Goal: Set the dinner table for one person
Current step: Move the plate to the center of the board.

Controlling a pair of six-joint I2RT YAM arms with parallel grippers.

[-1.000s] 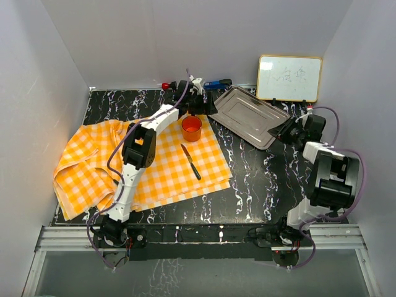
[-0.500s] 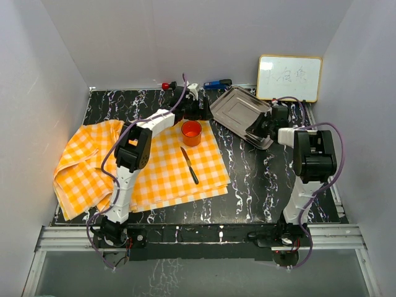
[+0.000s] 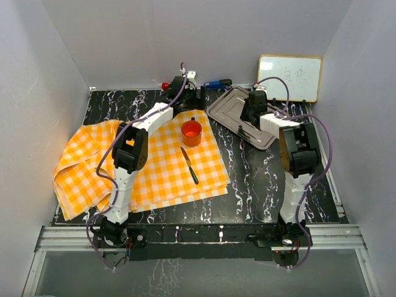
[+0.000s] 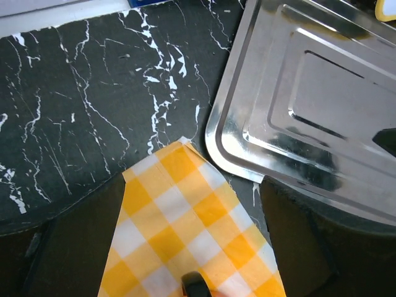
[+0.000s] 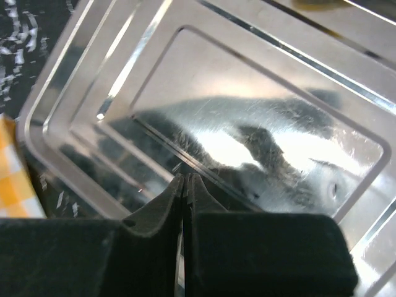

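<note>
Tray lay far right on the table, long axis far-left to near-right, directly beneath the right arm, its jaws pressed together and empty, while the left arm held its jaws spread just left of it.

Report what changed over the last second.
The right gripper swung left from the right side of the dinner table to over the steel tray and closed, empty. The left gripper drew slightly toward the far edge, open throughout. The orange cup, knife and checked cloth stayed put.
</note>
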